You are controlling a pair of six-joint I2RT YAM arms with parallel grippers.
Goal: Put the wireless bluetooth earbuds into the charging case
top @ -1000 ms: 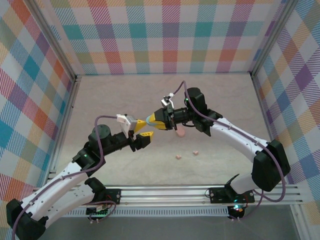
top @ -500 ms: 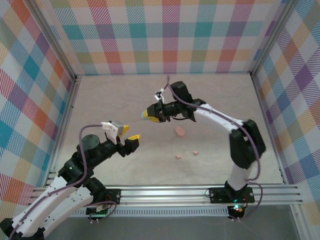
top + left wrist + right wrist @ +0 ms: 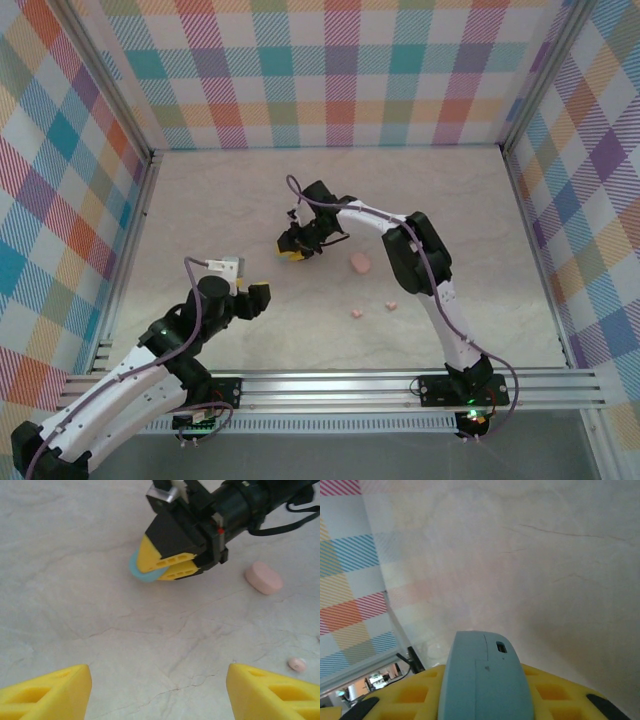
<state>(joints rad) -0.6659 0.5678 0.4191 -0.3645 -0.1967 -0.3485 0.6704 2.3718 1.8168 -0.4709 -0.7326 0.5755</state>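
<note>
Where the right gripper (image 3: 292, 250) hangs over the middle of the table (image 3: 200, 200), its jaws are clamped on a light blue charging case (image 3: 141, 573).
Left gripper (image 3: 256, 298): jaws spread, empty, nearer the front edge.
Pink charging case (image 3: 360, 263): lying just right of the blue one.
Pink earbud (image 3: 357, 313) and second pink earbud (image 3: 392, 305): loose, frontward of the pink case.

Pink earbuds (image 3: 356, 313): two. Pink case (image 3: 360, 263): one. Blue case (image 3: 485, 680): one. Robot arms (image 3: 430, 280): two.
</note>
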